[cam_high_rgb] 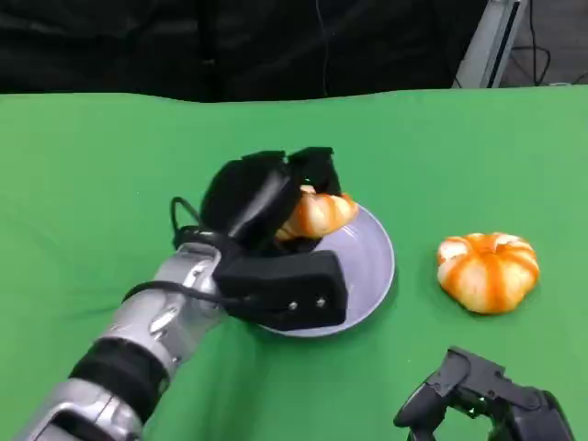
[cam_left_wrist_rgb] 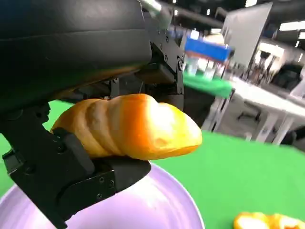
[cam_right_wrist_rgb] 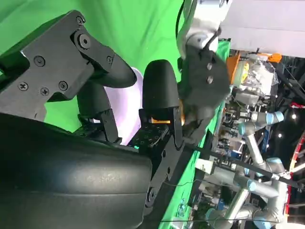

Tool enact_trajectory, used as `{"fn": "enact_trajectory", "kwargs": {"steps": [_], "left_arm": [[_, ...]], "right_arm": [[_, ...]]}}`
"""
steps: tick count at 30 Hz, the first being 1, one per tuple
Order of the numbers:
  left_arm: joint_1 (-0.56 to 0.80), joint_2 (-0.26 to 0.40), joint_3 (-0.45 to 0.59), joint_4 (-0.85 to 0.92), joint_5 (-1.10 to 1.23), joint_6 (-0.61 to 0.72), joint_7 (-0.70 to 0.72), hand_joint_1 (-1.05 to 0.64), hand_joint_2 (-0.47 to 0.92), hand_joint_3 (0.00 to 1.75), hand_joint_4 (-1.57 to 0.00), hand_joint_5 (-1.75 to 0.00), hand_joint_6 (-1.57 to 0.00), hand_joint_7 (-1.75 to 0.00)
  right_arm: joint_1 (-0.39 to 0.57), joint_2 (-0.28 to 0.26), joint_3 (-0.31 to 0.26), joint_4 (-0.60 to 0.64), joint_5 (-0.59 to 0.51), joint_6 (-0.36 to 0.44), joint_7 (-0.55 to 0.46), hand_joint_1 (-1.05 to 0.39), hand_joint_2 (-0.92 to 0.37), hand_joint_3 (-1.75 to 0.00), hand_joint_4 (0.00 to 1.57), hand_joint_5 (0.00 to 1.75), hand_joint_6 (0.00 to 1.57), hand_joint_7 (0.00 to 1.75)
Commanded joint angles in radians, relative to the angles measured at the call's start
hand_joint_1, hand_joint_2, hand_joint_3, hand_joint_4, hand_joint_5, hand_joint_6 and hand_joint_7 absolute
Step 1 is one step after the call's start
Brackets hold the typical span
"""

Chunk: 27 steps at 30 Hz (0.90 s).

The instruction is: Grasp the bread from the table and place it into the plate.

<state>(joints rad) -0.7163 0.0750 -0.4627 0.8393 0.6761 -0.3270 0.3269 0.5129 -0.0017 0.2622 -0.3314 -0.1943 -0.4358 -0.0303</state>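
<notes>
Above the lavender plate on the green table, the left hand holds 1 golden bread roll, its fingers closed around the roll from above and below. The left wrist view shows the roll clamped over the plate's rim, not touching it. A 2nd, pumpkin-shaped bread lies on the table just right of the plate. The right hand rests low near the table's front edge, fingers apart, holding nothing.

Bright, even overhead light, soft shadows; wrist-view backgrounds blurred, head view slightly soft
</notes>
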Motion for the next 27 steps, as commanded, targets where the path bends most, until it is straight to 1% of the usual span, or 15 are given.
{"fn": "enact_trajectory", "kwargs": {"steps": [1, 2, 3, 4, 5, 7, 8, 10, 12, 17, 22, 25, 27], "left_arm": [[-0.045, 0.008, -0.018, 0.054, -0.004, 0.031, -0.096, -0.21, 0.61, 0.71, -0.63, -1.56, -0.78, -0.69], [-0.053, 0.017, -0.036, 0.052, 0.012, 0.051, -0.139, -0.30, 0.78, 0.39, -0.42, -1.05, -0.63, -0.37], [-0.058, 0.026, -0.051, 0.043, 0.025, 0.076, -0.182, -0.39, 0.85, 0.28, -0.28, -0.78, -0.52, -0.20], [-0.059, 0.032, -0.065, 0.030, 0.038, 0.105, -0.224, -0.49, 0.88, 0.24, -0.16, -0.62, -0.42, -0.10], [-0.058, 0.037, -0.073, 0.016, 0.045, 0.128, -0.256, -0.64, 0.91, 0.24, -0.06, -0.37, -0.26, -0.04], [-0.056, 0.043, -0.084, -0.009, 0.051, 0.166, -0.315, -0.77, 0.92, 0.28, -0.01, -0.16, -0.13, -0.01], [-0.055, 0.047, -0.087, -0.024, 0.049, 0.185, -0.356, -0.84, 0.92, 0.34, -0.01, -0.08, -0.07, -0.01], [-0.048, 0.058, -0.088, -0.056, 0.039, 0.209, -0.421, -0.93, 0.92, 0.41, 0.00, -0.02, -0.02, 0.00], [-0.039, 0.073, -0.083, -0.088, 0.027, 0.216, -0.465, -1.00, 0.92, 0.47, 0.00, 0.00, -0.01, 0.00], [-0.001, 0.123, -0.058, -0.193, -0.013, 0.211, -0.540, -1.04, 0.92, 0.53, 0.00, 0.00, -0.01, 0.00], [0.050, 0.185, -0.012, -0.308, -0.076, 0.178, -0.592, -1.04, 0.92, 0.54, 0.00, 0.00, -0.02, -0.01], [0.112, 0.225, 0.043, -0.431, -0.134, 0.179, -0.620, -1.00, 0.92, 0.53, 0.00, 0.00, -0.03, -0.01], [0.175, 0.248, 0.100, -0.532, -0.190, 0.178, -0.625, -0.89, 0.92, 0.48, -0.04, -0.02, -0.07, -0.03]], "right_arm": [[0.013, 0.002, 0.006, -0.014, -0.016, -0.008, -0.016, -0.09, -0.36, -1.28, 0.70, 1.59, 0.78, 1.29], [0.014, 0.002, 0.007, -0.017, -0.017, -0.006, -0.017, -0.09, -0.36, -1.28, 0.70, 1.59, 0.78, 1.30], [0.015, 0.003, 0.010, -0.018, -0.019, -0.005, -0.018, -0.10, -0.37, -1.27, 0.70, 1.60, 0.77, 1.30], [0.014, 0.004, 0.011, -0.017, -0.019, -0.005, -0.019, -0.10, -0.37, -1.27, 0.70, 1.60, 0.77, 1.30], [0.013, 0.005, 0.013, -0.017, -0.018, -0.005, -0.020, -0.10, -0.37, -1.27, 0.69, 1.60, 0.77, 1.30], [0.012, 0.004, 0.013, -0.016, -0.016, -0.007, -0.020, -0.11, -0.38, -1.26, 0.69, 1.60, 0.77, 1.31], [0.012, 0.003, 0.012, -0.015, -0.014, -0.008, -0.020, -0.11, -0.38, -1.26, 0.69, 1.60, 0.77, 1.31], [0.010, 0.000, 0.010, -0.015, -0.010, -0.007, -0.018, -0.11, -0.38, -1.26, 0.69, 1.60, 0.77, 1.31], [0.008, -0.001, 0.008, -0.013, -0.007, -0.005, -0.017, -0.10, -0.38, -1.27, 0.70, 1.60, 0.77, 1.31], [0.007, -0.005, 0.003, -0.015, 0.000, 0.000, -0.012, -0.10, -0.37, -1.27, 0.71, 1.60, 0.78, 1.31], [0.003, -0.006, 0.001, -0.011, -0.001, 0.001, -0.012, -0.09, -0.36, -1.28, 0.71, 1.60, 0.78, 1.30], [0.001, -0.005, 0.001, -0.010, -0.001, 0.003, -0.011, -0.09, -0.36, -1.29, 0.71, 1.60, 0.78, 1.30], [0.000, -0.006, -0.001, -0.008, -0.003, 0.000, -0.012, -0.10, -0.36, -1.29, 0.71, 1.60, 0.78, 1.30]]}}
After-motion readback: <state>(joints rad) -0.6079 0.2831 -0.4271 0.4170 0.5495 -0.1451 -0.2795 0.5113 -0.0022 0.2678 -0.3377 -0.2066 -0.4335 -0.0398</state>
